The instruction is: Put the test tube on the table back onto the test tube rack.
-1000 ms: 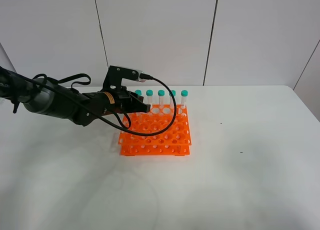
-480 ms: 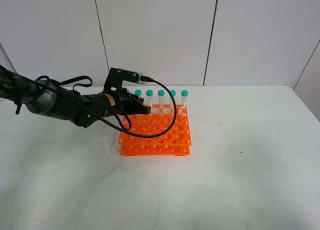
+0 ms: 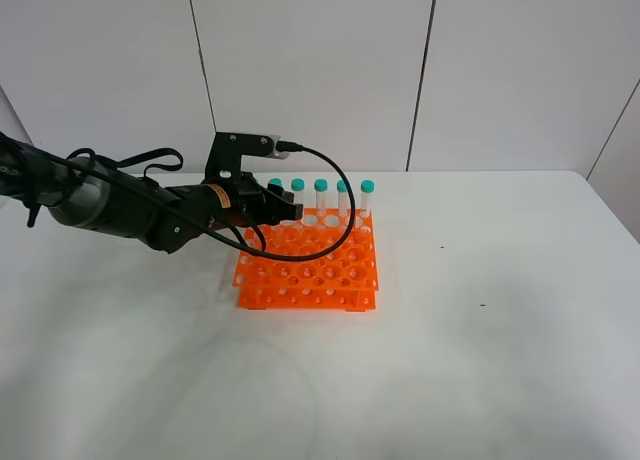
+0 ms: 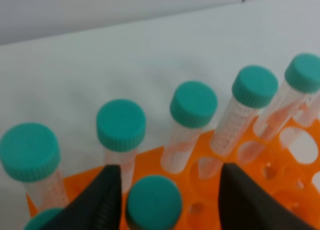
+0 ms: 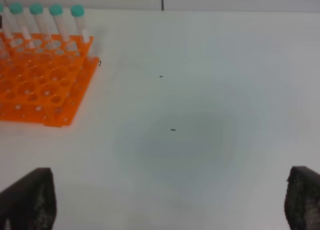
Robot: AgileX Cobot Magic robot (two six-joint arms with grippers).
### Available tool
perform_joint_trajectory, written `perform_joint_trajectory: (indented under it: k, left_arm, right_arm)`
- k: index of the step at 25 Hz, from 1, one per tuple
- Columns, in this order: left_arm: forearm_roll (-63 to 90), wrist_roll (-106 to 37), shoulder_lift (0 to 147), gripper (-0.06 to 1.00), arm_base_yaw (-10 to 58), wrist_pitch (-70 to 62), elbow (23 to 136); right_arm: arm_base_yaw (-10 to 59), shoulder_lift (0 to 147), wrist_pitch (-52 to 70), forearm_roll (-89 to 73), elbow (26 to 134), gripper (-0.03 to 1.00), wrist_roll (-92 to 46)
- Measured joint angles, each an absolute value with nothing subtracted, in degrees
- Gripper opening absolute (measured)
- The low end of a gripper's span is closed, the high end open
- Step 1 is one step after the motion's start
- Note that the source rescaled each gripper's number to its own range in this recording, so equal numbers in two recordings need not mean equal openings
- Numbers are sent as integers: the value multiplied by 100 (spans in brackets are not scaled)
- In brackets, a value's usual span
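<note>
The orange test tube rack (image 3: 305,270) stands on the white table (image 3: 480,360), with a row of teal-capped tubes (image 3: 321,195) along its far side. My left gripper (image 3: 285,212) hovers over the rack's back left part. In the left wrist view a teal-capped test tube (image 4: 152,200) stands upright in the rack (image 4: 150,162), in the row in front of the back row. It sits between the fingers (image 4: 107,200) of the left gripper (image 4: 167,202), which is open, with a gap on the cap's right. My right gripper (image 5: 170,202) is open and holds nothing.
In the right wrist view the rack (image 5: 40,85) lies far off, and bare white tabletop (image 5: 200,115) stretches between it and the right gripper. A black cable (image 3: 335,195) loops from the left wrist over the rack. A panelled wall (image 3: 320,70) rises behind the table.
The left gripper's jaws have parted and let go of the tube, which now stands in the rack. The left arm has not moved; the right gripper is unchanged.
</note>
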State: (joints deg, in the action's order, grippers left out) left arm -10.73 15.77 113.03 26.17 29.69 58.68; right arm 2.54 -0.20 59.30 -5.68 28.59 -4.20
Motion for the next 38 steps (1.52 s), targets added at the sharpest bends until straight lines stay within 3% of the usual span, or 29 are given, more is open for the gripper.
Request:
perform_joint_trajectory:
  k: [9, 16, 18, 21, 23, 30, 38]
  left_arm:
    - [-1073, 1588, 10348, 49, 2617, 2827, 5868]
    - [-1073, 1590, 8848, 51, 2659, 1752, 5863]
    - [-1073, 1590, 8438, 62, 2750, 1194, 5863]
    - [-1073, 1584, 7896, 88, 2898, 307, 5863]
    - [-1054, 1580, 7635, 95, 2980, -280, 5863]
    - [-797, 1444, 7820, 100, 3027, -1984, 6040]
    - [-755, 710, 9019, 100, 2724, -4863, 7810]
  right_arm:
    - [254, -20, 5930, -568, 2859, 100, -420]
    - [254, -20, 5930, -568, 2859, 100, -420]
    - [254, -20, 5930, -568, 2859, 100, -420]
    - [254, -20, 5930, -568, 2859, 100, -420]
    - [254, -20, 5930, -568, 2859, 100, -420]
    - [254, -20, 5930, -568, 2859, 100, -420]
    - [254, -20, 5930, -568, 2859, 100, -420]
